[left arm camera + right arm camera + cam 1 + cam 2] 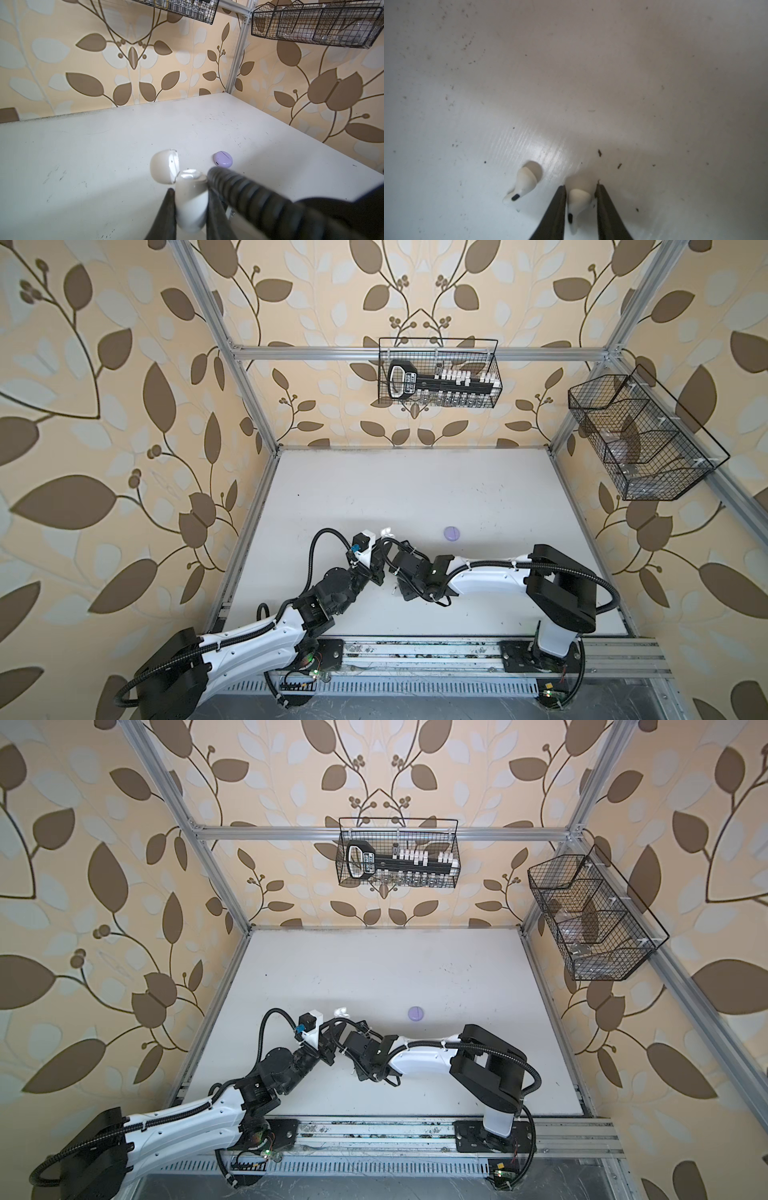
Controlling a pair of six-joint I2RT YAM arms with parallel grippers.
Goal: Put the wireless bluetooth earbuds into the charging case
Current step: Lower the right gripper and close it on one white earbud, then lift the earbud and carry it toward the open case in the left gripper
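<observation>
My left gripper (190, 189) is shut on the body of a white charging case (191, 207), held above the table. Its lid (164, 168) is swung open, and the lid also shows in both top views (386, 531) (340, 1011). My right gripper (581, 187) points down at the table just right of the left one. Its jaws are open around a white earbud (578, 201) that lies on the surface. A second white earbud (525, 182) lies loose beside it, outside the fingers. In the top views the right gripper (401, 593) hides most of both earbuds.
A shut lilac case (451, 533) (223, 162) sits on the white table (415, 489) behind the right arm. A black cable hose (239, 187) crosses close beside the held case. Two wire baskets (438, 373) (640, 435) hang on the walls.
</observation>
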